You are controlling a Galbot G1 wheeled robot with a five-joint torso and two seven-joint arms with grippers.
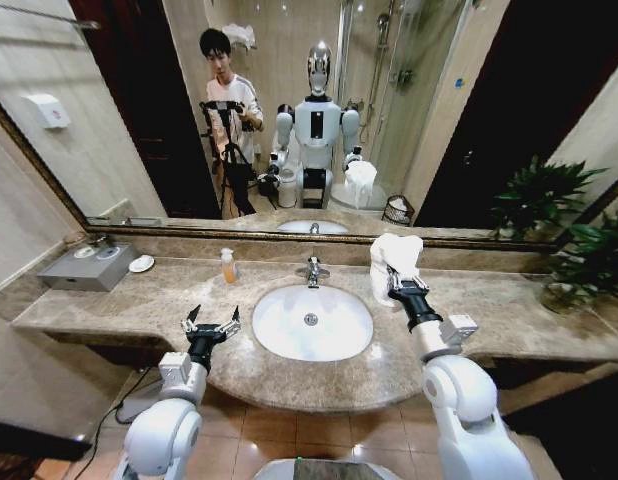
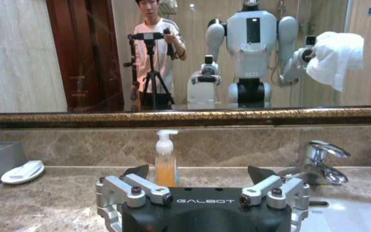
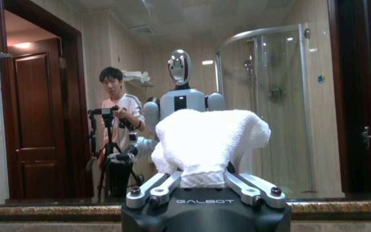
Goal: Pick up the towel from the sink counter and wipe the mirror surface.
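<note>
head view: right gripper (image 1: 394, 279) pinches the towel (image 1: 394, 258), seemingly short of the mirror surface (image 1: 409, 110); left gripper (image 1: 211, 325) spread

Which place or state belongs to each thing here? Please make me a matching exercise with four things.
Things:
1. towel
2. left end effector
3. soap bottle
4. small white dish

Places or states:
A. stands on the sink counter to the left of the faucet
B. open, holding nothing, over the counter's front edge
C. held up in the right end effector, in front of the mirror surface
D. lies on the counter beside the grey box

Pairs: 1-C, 2-B, 3-A, 4-D
</note>
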